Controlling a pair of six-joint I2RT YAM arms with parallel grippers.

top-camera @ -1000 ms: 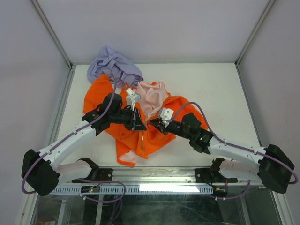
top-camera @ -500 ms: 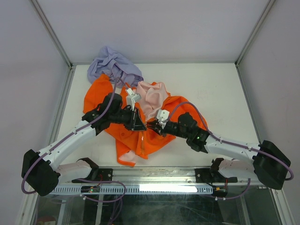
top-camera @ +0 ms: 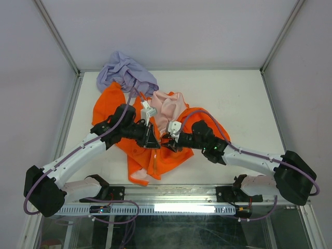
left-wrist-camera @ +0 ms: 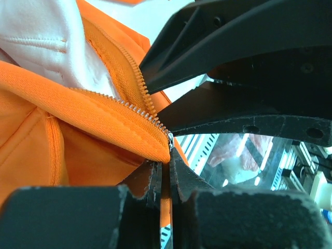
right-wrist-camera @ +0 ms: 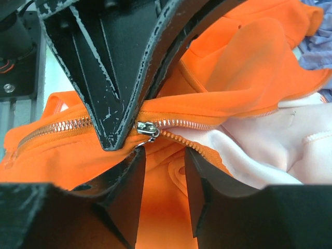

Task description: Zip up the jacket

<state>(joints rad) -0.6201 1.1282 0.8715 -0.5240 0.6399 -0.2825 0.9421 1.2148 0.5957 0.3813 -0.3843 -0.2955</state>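
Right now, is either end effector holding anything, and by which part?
The left end effector is shut on the jacket, pinching the zipper line just beside the slider. The right end effector is open and holds nothing.

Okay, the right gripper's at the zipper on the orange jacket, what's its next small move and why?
Probably ease the right gripper forward and close it on the zipper slider. Its jaws stand open with the slider just beyond their tips, ungripped, while the left gripper is shut on the jacket right beside the slider, bracing the fabric.
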